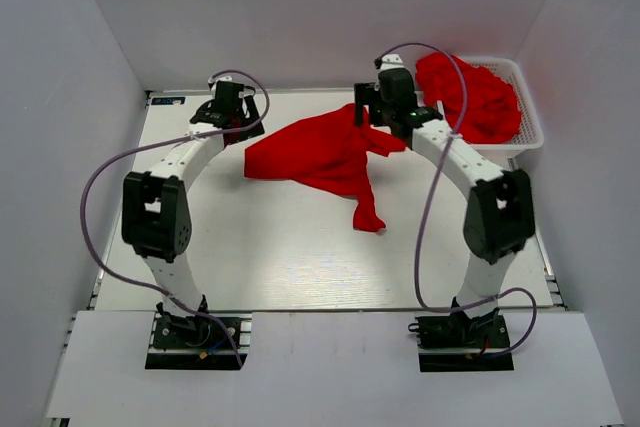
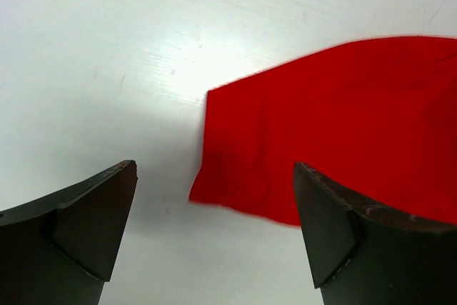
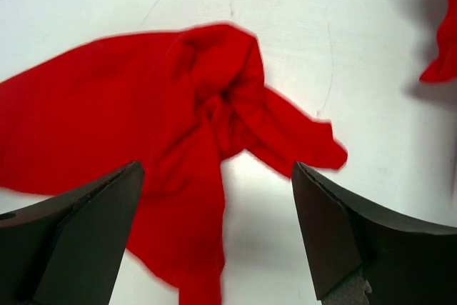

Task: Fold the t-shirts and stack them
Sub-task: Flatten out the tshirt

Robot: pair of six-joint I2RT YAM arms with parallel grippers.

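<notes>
basket [image 1: 531, 133]: white plastic lattice, sitting at the far right corner of the table [image 1: 280, 257]; i place everything else from it.
heap in the basket [image 1: 470, 97]: red t-shirts bundled up inside it, crumpled, piled above the rim on the left side; how many there are i cannot tell.
loose t-shirt [image 1: 320, 157]: one red shirt lying on the table just to the left of the basket and clear of it, not folded. it spreads fairly flat on the side away from the basket and is bunched into a twisted knot at the end nearest the basket. one narrow tail of cloth trails away from the basket toward the near edge of the table.
right gripper [image 1: 375, 112]: hanging over the bunched end of the loose t-shirt, between that shirt and the basket. its jaws stand wide apart, with nothing pinched between them; the knot of cloth lies below the gap.
left gripper [image 2: 214, 169]: well away from the basket, over the far end of the loose t-shirt. its jaws are spread wide too, gripping nothing. from its own camera a flat corner of the shirt lies on the table below, nearer the finger on the basket side, and bare table lies under the other finger.
</notes>
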